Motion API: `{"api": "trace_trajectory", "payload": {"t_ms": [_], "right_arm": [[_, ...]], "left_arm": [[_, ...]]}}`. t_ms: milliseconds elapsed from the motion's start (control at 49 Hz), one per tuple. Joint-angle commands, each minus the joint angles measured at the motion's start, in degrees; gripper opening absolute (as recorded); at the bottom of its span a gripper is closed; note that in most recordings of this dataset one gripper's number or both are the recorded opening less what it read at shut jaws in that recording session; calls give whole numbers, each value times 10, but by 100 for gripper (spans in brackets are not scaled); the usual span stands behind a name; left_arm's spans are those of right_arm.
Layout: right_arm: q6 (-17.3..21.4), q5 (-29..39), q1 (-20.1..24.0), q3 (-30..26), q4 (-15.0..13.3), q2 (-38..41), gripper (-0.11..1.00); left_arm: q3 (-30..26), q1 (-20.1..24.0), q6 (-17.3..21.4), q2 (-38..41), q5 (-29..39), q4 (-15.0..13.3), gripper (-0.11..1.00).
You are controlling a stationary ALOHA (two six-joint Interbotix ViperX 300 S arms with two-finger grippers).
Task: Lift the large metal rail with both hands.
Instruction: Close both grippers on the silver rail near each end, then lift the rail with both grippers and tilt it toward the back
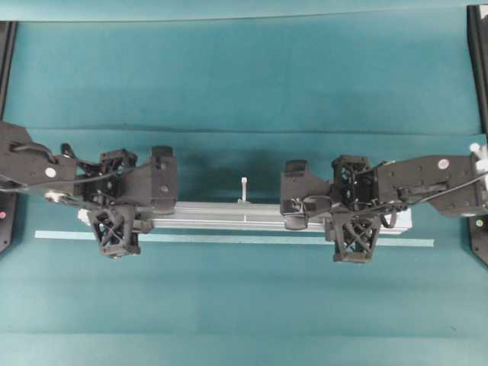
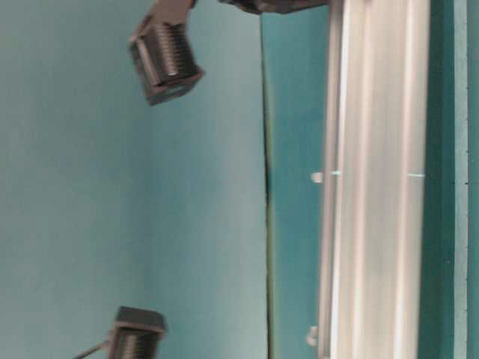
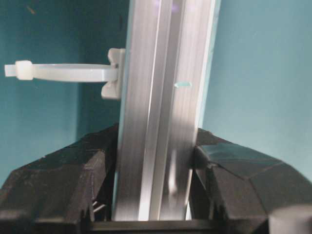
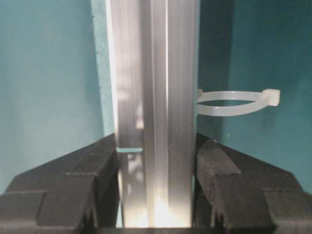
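Observation:
The large metal rail [image 1: 229, 214] is a long grooved silver bar running left to right across the teal cloth, with a white upright peg [image 1: 244, 188] at its middle. My left gripper [image 1: 114, 204] straddles its left part. In the left wrist view both black fingers [image 3: 92, 165] press the sides of the rail [image 3: 161, 97], so my left gripper [image 3: 156, 163] is shut on it. My right gripper [image 1: 354, 210] straddles the right part. In the right wrist view my right gripper [image 4: 156, 158] clamps the rail [image 4: 156, 73] the same way. The table-level view shows the rail [image 2: 382, 179] close up.
A thin pale tape strip [image 1: 229, 239] lies on the cloth just in front of the rail. Black frame posts [image 1: 479, 61] stand at the far left and right edges. A white looped tie [image 4: 234, 102] sticks out sideways from the rail between the two grippers.

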Motion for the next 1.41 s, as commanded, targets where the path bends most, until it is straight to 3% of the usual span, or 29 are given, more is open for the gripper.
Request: {"api": "trace_trajectory", "payload": {"t_ms": [0, 919, 1388], "right_arm": [[-2, 25, 1, -18, 4, -20, 38], [7, 286, -7, -187, 36, -149, 38], [66, 411, 10, -342, 34, -144, 38]], "left_arm": [[-23, 2, -4, -26, 20, -2, 37], [-218, -1, -38, -126, 297, -2, 37], [-335, -4, -39, -144, 404, 0, 37]]}}
